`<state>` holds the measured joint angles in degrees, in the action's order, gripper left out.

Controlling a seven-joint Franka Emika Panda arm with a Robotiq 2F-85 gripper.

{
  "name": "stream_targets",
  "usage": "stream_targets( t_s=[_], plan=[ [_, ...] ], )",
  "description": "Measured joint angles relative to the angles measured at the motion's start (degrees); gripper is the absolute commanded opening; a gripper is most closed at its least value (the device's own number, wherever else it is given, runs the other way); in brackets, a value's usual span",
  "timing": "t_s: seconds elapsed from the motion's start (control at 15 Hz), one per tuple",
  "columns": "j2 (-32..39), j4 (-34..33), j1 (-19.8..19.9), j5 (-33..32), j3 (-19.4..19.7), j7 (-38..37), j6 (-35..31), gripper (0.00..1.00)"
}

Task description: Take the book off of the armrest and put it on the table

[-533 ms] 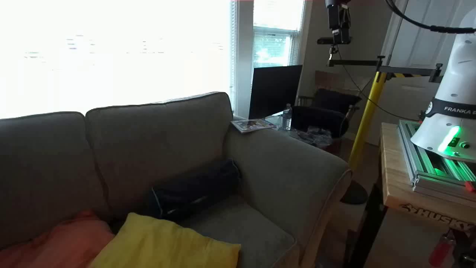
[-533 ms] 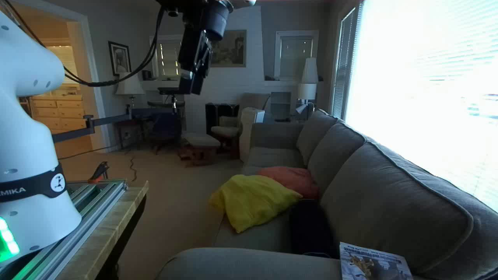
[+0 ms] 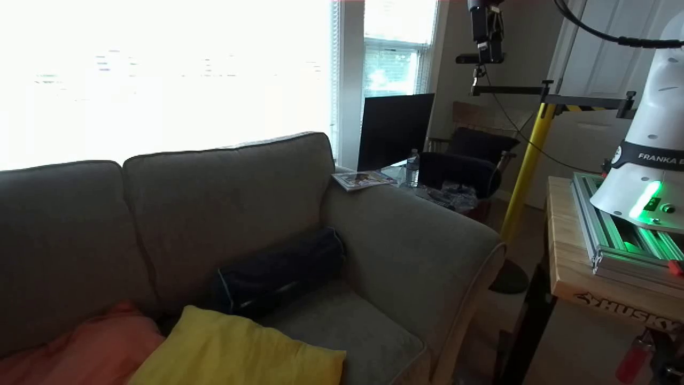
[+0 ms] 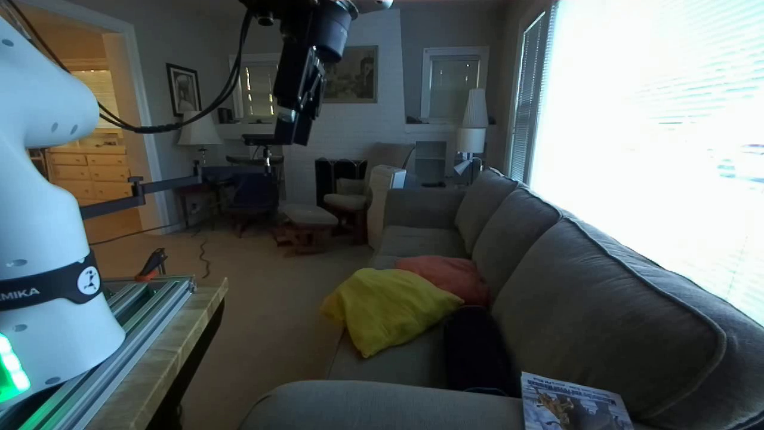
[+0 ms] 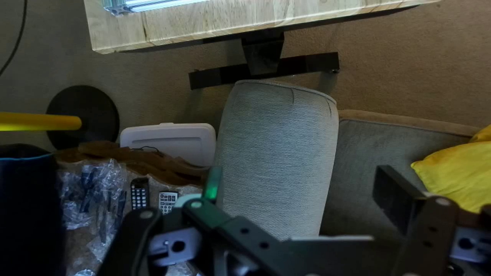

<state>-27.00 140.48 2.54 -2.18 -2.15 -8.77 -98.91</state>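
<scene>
The book (image 3: 363, 179) is a thin booklet with a pale cover and a picture. It lies flat at the back end of the armrest (image 3: 417, 224), beside the back cushion. The book (image 4: 574, 406) and armrest (image 4: 382, 409) also show in an exterior view. In the wrist view the armrest (image 5: 276, 153) runs between the fingers; the book does not show there. The cluttered table (image 5: 76, 245) is beside the armrest. My gripper (image 5: 305, 189) is open and empty, high above the sofa, fingers pointing down. The gripper also shows in both exterior views (image 3: 490, 48) (image 4: 292, 128).
On the table are a monitor (image 3: 396, 131), a water bottle (image 3: 412, 168), plastic wrap (image 5: 101, 195) and remotes (image 5: 140, 193). A yellow stand (image 3: 526, 160) rises near the wooden bench (image 3: 566, 240). Yellow (image 3: 240, 347) and orange (image 3: 91, 342) pillows lie on the sofa.
</scene>
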Motion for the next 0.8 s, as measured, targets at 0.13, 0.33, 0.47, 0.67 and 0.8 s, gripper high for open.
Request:
stream_targets(
  t_s=[0.13, 0.33, 0.47, 0.67, 0.8],
  plan=[
    [0.0, 0.0, 0.0, 0.0, 0.0, 0.0, 0.0, 1.00],
    [0.4, -0.2, 0.0, 0.1, 0.5, 0.0, 0.0, 1.00],
    [2.0, -1.1, 0.1, 0.2, 1.8, 0.2, 0.0, 1.00],
    [7.1, -4.4, 0.9, 0.7, 5.5, 2.0, 0.2, 1.00],
    [12.1, -7.5, 2.0, 1.9, 8.6, 4.5, 0.4, 1.00]
  ],
)
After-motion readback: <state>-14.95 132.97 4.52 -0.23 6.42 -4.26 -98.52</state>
